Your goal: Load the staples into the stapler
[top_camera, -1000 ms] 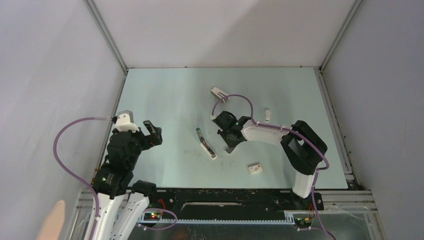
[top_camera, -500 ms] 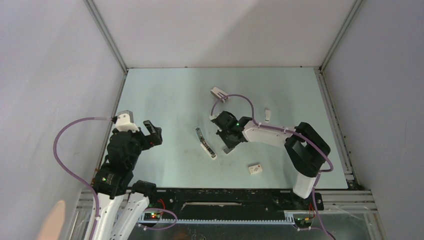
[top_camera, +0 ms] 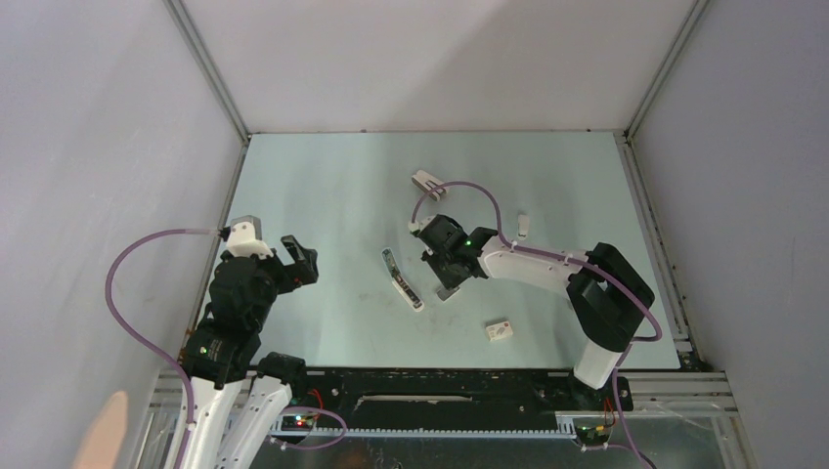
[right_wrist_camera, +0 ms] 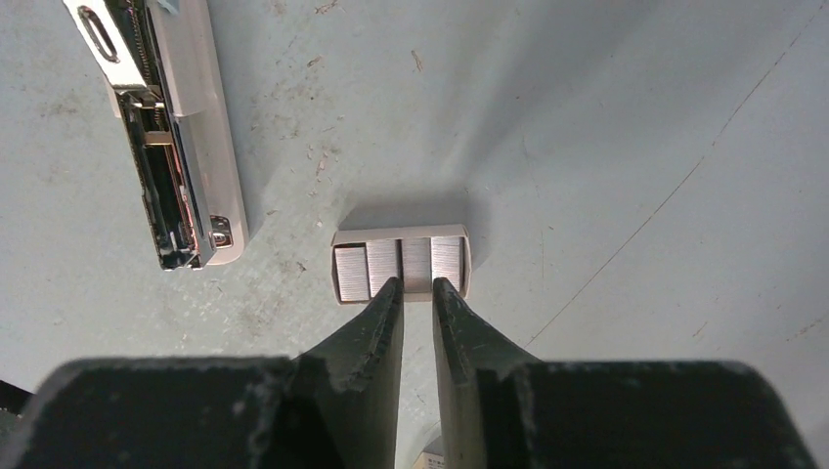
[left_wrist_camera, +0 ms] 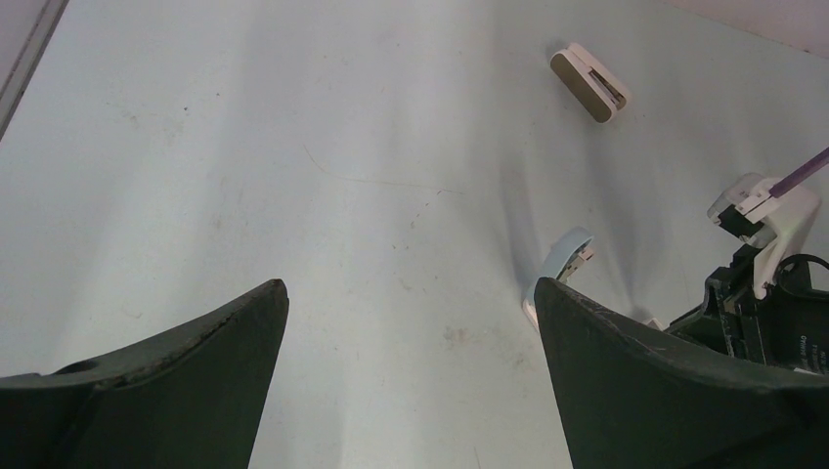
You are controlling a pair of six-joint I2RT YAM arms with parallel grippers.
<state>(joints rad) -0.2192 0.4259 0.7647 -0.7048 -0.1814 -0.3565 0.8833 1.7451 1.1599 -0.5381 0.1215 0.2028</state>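
The stapler (top_camera: 402,278) lies opened flat at mid-table, its metal magazine bared; it shows at the top left of the right wrist view (right_wrist_camera: 171,147) and partly behind a finger in the left wrist view (left_wrist_camera: 565,259). The staples (right_wrist_camera: 417,264) are grey ribbed strips side by side in a small open tray (top_camera: 448,291), right of the stapler. My right gripper (right_wrist_camera: 417,283) stands over the tray, jaws almost together, tips on either side of one strip. My left gripper (left_wrist_camera: 411,293) is open and empty, hovering at the left (top_camera: 298,256).
A white wedge-shaped stapler (top_camera: 427,182) lies at the back, also in the left wrist view (left_wrist_camera: 587,83). A small white piece (top_camera: 524,226) lies right of it. A white box with a red mark (top_camera: 500,331) sits near the front. Walls enclose the table.
My right arm's elbow has swung to the right and its gripper has risen a little over the staple tray. The left arm has not moved.
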